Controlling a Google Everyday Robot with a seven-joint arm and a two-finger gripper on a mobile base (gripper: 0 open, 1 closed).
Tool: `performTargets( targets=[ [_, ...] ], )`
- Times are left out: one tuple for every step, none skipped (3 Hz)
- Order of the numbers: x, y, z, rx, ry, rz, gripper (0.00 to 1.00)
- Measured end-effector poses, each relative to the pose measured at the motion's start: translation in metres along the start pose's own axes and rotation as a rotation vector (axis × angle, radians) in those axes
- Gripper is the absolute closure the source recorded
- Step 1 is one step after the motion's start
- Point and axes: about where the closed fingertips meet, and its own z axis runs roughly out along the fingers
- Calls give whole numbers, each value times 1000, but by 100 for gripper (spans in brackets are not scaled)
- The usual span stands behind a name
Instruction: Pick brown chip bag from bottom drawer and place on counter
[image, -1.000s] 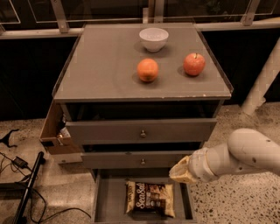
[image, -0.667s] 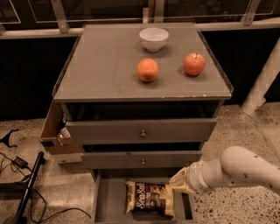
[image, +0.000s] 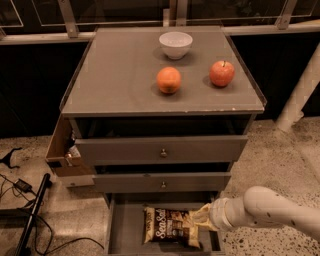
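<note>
The brown chip bag (image: 169, 226) lies flat in the open bottom drawer (image: 125, 225), its white "Sea Salt" lettering facing up. My gripper (image: 200, 218) comes in from the right on a white arm and sits low in the drawer at the bag's right end, touching or just over its cream-tan edge. The counter (image: 120, 75) is the grey cabinet top above the two knobbed drawers.
On the counter stand a white bowl (image: 175, 44), an orange (image: 169, 80) and a red apple (image: 222, 73). A cardboard box (image: 65, 150) stands at the cabinet's left side. Cables and a black bar (image: 31, 215) lie on the floor at left. A white post (image: 300, 90) stands at right.
My arm has come down and to the left, from beside the middle drawer into the bottom drawer, so the gripper now sits at the bag's right end. The bag has not moved.
</note>
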Motion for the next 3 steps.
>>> performTargets(
  targets=[
    [11,2,6,16,18,-4,100],
    [31,2,23,52,21,-17,100],
    [51,-5,45,81,-3,-26,100]
  ],
)
